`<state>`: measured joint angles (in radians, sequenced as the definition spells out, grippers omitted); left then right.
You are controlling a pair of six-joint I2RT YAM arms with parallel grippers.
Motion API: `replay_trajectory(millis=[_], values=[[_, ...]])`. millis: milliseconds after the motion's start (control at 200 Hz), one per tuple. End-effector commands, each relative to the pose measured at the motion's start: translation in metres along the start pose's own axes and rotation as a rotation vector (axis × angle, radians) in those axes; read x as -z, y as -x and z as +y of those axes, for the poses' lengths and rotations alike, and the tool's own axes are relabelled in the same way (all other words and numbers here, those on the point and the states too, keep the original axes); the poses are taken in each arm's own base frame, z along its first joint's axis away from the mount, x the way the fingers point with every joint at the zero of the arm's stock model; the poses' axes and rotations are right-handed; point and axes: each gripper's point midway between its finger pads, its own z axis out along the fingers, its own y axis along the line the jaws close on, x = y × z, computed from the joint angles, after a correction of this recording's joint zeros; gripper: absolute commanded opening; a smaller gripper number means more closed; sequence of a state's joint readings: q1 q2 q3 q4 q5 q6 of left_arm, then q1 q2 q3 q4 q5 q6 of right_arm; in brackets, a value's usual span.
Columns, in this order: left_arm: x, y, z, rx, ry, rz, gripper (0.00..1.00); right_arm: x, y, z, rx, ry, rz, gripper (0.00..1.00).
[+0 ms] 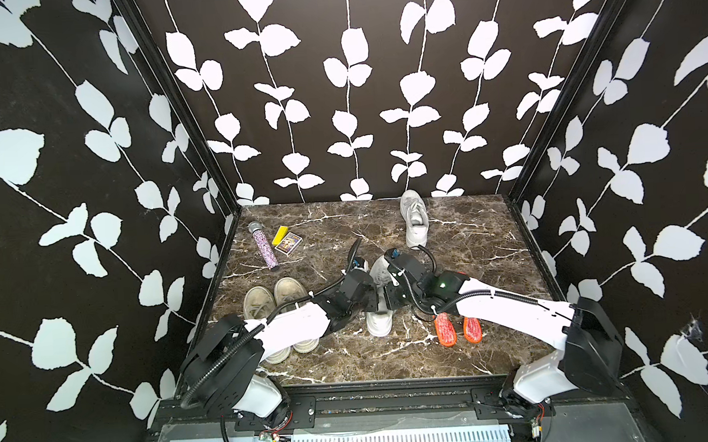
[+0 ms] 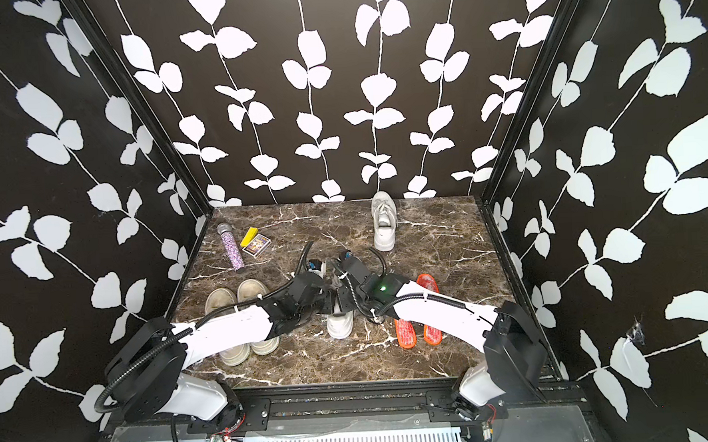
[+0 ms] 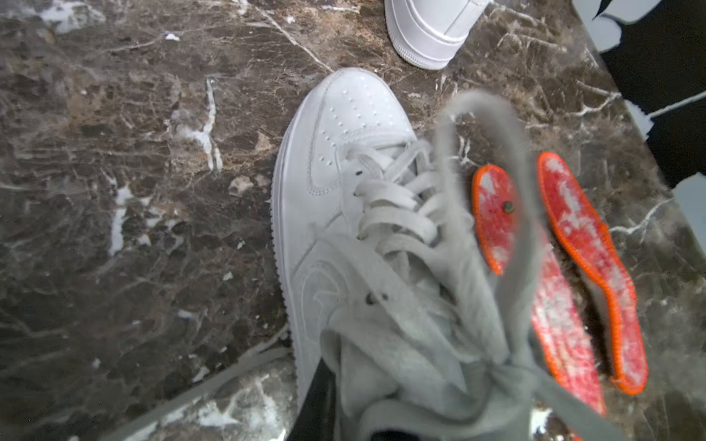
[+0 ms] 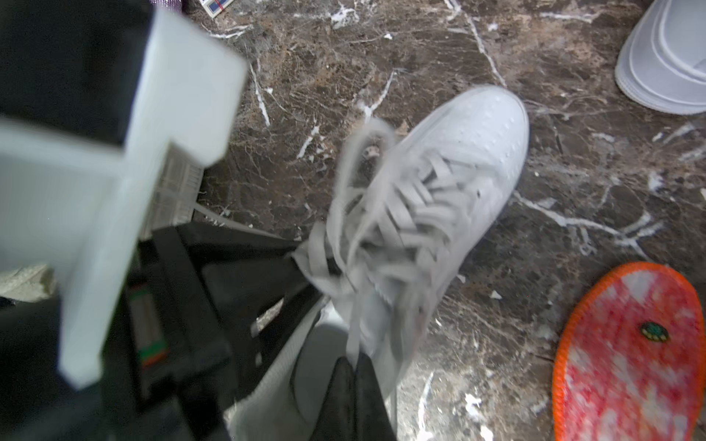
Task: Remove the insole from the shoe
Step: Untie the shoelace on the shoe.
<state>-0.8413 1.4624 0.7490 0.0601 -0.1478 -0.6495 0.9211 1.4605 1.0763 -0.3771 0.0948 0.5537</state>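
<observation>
White shoe (image 1: pixel 378 326) opening hidden beneath both arms (image 1: pixel 348 293).

I'm working in a staged robot test booth: leaf-print wall panels (image 1: pixel 337 85), black frame rail (image 1: pixel 394 390), marble-look tabletop (image 1: pixel 470 241).

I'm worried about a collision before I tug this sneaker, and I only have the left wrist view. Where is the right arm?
Observer: In both top views the right arm hangs over the same white sneaker, meeting the left arm above it.
Operator: Open or shut over there?
Observer: Shut. The right wrist view shows the right gripper closed, its fingers at the sneaker's opening; what they pinch, I cannot tell.
Operator: Anything beneath my left arm?
Observer: A pair of beige slip-on shoes, partly hidden under it.
</observation>
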Motion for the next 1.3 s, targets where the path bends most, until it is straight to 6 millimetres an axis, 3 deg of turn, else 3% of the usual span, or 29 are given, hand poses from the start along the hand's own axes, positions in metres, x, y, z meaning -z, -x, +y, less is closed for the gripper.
replay_trajectory(millis=[0, 110, 295, 460, 790, 950, 1295], values=[[-0.002, 0.000, 0.014, 0.032, 0.052, 0.008, 0.07, 0.020, 0.017, -0.009, 0.000, -0.039, -0.105, 0.00], [0.000, -0.002, 0.019, 0.039, 0.071, 0.008, 0.00, 0.030, 0.017, -0.025, -0.017, -0.096, -0.150, 0.00], [0.002, -0.003, 0.024, 0.046, 0.083, 0.004, 0.00, 0.045, 0.017, -0.050, -0.027, -0.206, -0.197, 0.00], [0.003, -0.001, 0.025, 0.044, 0.080, 0.000, 0.00, 0.073, 0.022, -0.086, -0.024, -0.389, -0.259, 0.00], [0.002, 0.000, 0.025, 0.040, 0.079, 0.000, 0.00, 0.125, 0.019, -0.141, -0.170, -0.554, -0.392, 0.00], [0.004, 0.002, 0.021, 0.045, 0.058, -0.002, 0.00, 0.120, 0.026, -0.124, -0.152, -0.436, -0.423, 0.00], [0.007, 0.007, -0.011, -0.027, -0.102, -0.009, 0.00, 0.052, 0.023, -0.065, -0.068, -0.177, -0.205, 0.00]])
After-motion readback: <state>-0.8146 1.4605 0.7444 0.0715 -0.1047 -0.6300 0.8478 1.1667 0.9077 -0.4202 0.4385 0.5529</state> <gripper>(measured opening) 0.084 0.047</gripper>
